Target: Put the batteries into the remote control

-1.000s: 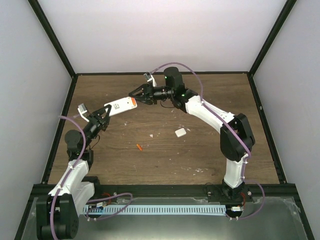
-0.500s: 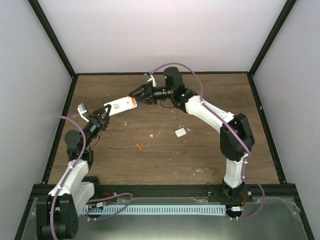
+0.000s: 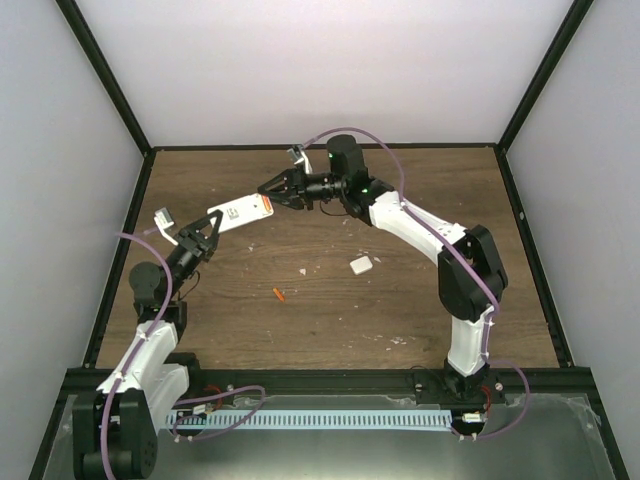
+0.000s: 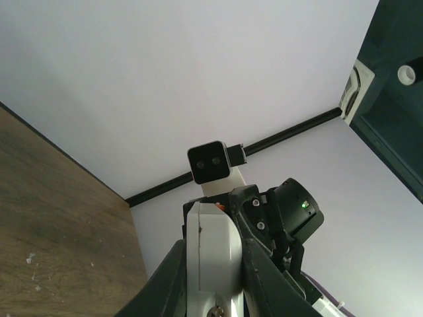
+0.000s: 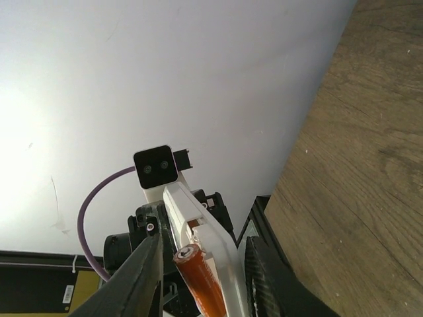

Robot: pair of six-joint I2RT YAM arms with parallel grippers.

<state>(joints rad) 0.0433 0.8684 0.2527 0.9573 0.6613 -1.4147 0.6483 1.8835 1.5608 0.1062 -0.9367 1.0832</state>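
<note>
The left claw (image 3: 207, 233) is shut tight on the remote control (image 3: 240, 213). It grips the end of the remote that points to 8 o'clock. In the left wrist view the white remote sits snug between the two dark fingers (image 4: 170, 281), with no gap showing.

Seen from the top, the remote is at about 10 o'clock from the middle of the brown table (image 3: 420, 190). It lies on a slant. Its far end points to 2 o'clock and has a bit of orange on it.

The right claw (image 3: 272, 190) is at that far end. Its fingers (image 5: 142, 277) are apart - one on each side of the remote's end. Between them, in the right wrist view, is one orange battery (image 5: 198, 281), lying right along the white edge of the remote. A dark gap shows between the battery and the finger at 9 o'clock, so the claw is not clamped on it. I cannot tell if the battery is all the way in its slot.

The loose battery (image 3: 279, 294) lies flat on the table at about 8 o'clock from the middle, well apart from both claws. A small white cover piece (image 3: 361, 265) lies near the middle, at about 4 o'clock. A few pale crumbs (image 3: 305, 270) lie between the two - tiny ones.
</note>
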